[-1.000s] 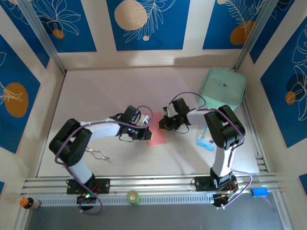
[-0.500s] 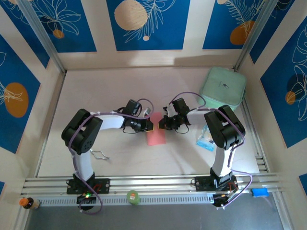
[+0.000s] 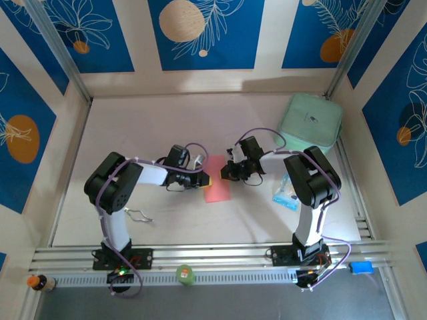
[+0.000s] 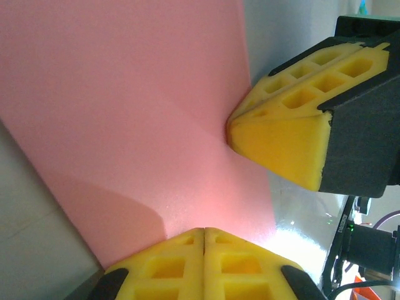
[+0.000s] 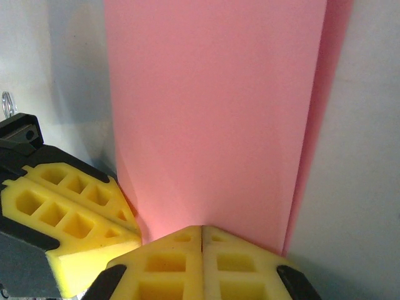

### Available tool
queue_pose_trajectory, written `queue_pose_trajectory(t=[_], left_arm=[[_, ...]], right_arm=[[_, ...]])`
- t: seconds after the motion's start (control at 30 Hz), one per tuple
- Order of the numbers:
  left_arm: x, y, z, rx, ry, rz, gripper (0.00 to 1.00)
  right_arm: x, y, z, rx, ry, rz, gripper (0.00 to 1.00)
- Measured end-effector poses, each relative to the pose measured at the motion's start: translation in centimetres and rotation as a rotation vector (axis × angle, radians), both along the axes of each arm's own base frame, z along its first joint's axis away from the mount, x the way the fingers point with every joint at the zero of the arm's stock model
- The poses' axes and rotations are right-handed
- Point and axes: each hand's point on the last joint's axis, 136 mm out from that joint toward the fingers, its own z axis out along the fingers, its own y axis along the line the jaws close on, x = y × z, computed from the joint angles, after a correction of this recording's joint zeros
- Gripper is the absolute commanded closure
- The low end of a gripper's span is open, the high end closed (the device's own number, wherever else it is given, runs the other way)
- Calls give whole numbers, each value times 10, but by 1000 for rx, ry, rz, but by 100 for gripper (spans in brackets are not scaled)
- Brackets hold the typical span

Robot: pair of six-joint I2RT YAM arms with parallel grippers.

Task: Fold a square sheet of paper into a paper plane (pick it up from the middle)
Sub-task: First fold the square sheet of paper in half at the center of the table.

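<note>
Bottle [image 3: 38, 283], small with an orange cap, lies at the near left corner beside the rail. On the table [image 3: 133, 127], close to my left arm's base, lies a bent wire clip [image 3: 137, 215]. A round green thing [image 3: 185, 274] sits on the near rail between my two bases.

My left pincer [image 3: 205, 179] reaches in low from the left. Its yellow fingers are pressed together with no gap, and the tips are at the left edge of the sheet of paper [image 3: 217, 185]. My left wrist camera shows those fingertips [image 4: 187, 247] meeting the pink surface at its edge. I cannot tell whether any paper is caught between them.

The sheet lies flat near the middle of the table, between my two pincers. It is pink-red and narrower than it is long. From my right wrist camera, one layer lies over another, with a strip of the lower layer showing along the right side.

My right pincer [image 3: 225, 172] comes in from the right, also closed tight, its tips touching the sheet's right edge. The two pincers are near each other but apart.

Further right, a blue-and-white packet [image 3: 285, 195] lies beside my right arm. A mint-green case [image 3: 310, 121] rests at the far right corner, and a small blue thing [image 3: 361, 267] sits by the near right rail.
</note>
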Motion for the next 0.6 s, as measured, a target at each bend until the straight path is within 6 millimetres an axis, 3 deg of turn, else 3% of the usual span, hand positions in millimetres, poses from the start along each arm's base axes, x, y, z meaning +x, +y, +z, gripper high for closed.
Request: queue_pose_trajectory(t=[0.2, 0.47, 0.6], left_arm=[[2, 2, 2, 19, 22, 11, 93], [29, -4, 19, 12, -16, 38, 93], [36, 0, 10, 29, -6, 59, 93]], right_arm=[[0, 0, 0, 0, 0, 0, 100], [0, 0, 0, 0, 0, 0, 100], [0, 0, 0, 0, 0, 0, 100]])
